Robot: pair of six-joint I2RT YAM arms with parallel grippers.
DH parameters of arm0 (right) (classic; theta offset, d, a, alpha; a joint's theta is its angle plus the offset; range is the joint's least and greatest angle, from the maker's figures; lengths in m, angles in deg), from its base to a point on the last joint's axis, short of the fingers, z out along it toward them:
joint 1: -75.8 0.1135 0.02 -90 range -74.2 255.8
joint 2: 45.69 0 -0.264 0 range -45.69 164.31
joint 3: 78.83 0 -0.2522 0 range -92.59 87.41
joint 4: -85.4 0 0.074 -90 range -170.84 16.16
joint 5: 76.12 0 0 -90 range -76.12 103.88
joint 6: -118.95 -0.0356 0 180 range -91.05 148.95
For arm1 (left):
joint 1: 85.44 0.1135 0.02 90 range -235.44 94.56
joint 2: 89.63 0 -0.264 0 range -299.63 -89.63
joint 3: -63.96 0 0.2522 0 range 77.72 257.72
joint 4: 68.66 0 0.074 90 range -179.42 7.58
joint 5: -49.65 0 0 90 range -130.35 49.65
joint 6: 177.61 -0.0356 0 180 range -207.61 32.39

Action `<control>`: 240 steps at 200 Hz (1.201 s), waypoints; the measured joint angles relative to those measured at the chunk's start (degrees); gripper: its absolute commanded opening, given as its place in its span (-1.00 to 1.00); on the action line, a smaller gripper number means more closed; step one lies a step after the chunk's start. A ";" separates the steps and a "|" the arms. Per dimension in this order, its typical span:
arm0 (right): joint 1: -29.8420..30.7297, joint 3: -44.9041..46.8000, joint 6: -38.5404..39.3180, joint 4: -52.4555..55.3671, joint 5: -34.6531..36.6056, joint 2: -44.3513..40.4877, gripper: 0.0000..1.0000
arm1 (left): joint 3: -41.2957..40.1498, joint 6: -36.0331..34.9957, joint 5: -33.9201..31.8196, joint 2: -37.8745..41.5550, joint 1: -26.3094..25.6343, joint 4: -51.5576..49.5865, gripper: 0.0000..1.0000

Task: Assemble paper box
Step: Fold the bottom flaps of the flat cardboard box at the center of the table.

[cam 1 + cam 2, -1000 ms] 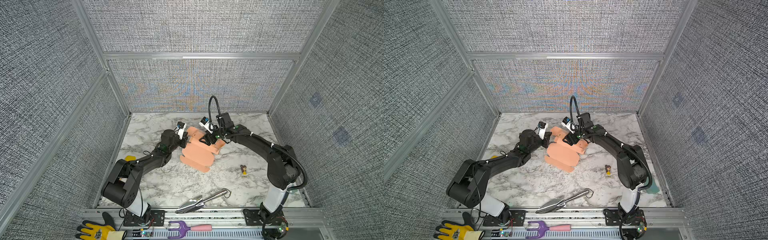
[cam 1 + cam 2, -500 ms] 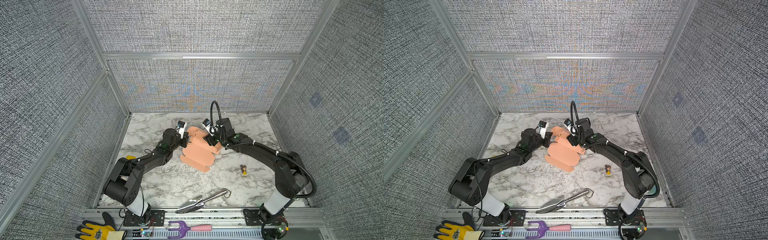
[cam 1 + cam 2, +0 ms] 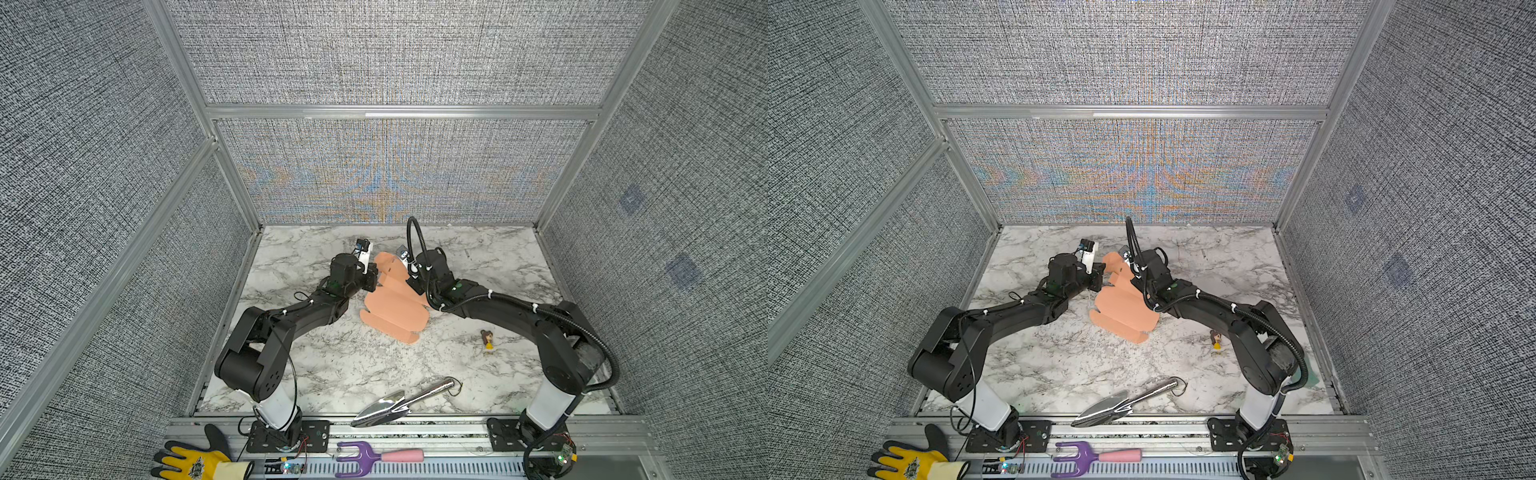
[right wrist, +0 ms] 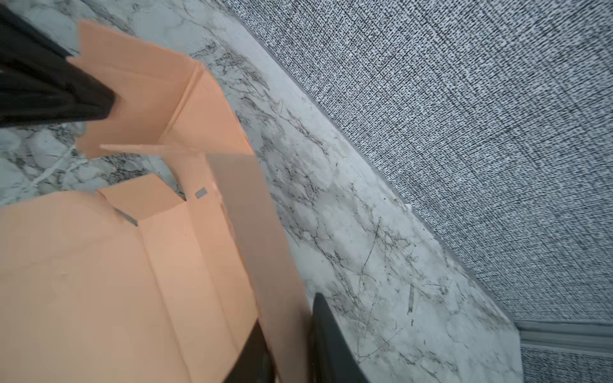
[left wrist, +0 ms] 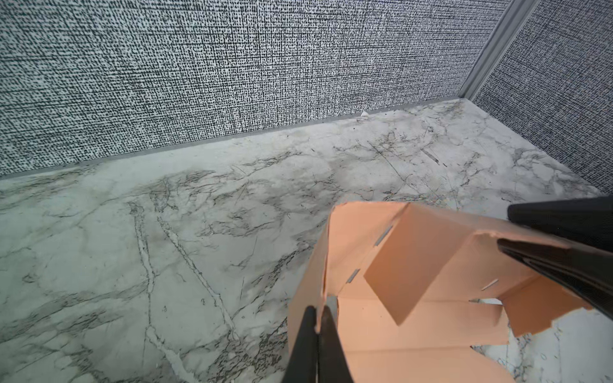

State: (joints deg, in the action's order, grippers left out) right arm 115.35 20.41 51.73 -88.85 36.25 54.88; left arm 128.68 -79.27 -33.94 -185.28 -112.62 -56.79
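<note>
Left gripper (image 5: 316, 320) pinched tight on the paper box (image 5: 414, 265) wall, lower centre, right gripper (image 4: 288, 321) narrow, clamping a flap

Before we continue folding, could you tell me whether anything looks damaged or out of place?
The paper box has no visible tear in the left wrist view; the trowel overhangs the table's front edge.

lab test cell, fabric walls (image 3: 374, 54), aluminium frame (image 3: 399, 112)
</note>
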 measured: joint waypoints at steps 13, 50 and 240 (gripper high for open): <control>0.33 0.44 1.03 -1.79 2.36 0.52 -0.74 | 0.20 0.28 0.07 -0.22 0.00 0.00 -1.00; 1.31 0.83 3.37 -4.57 6.45 2.25 -0.93 | 0.57 0.87 0.28 -0.66 -0.13 0.68 -1.00; 3.98 -0.70 10.45 -6.88 11.65 5.57 -0.46 | -2.58 7.15 1.22 -4.42 -1.55 6.64 -1.00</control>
State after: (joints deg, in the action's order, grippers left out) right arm 119.32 19.71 62.18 -95.74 47.90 60.46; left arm 126.10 -72.12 -32.71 -189.70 -114.17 -50.15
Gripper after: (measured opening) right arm 0.212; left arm 0.053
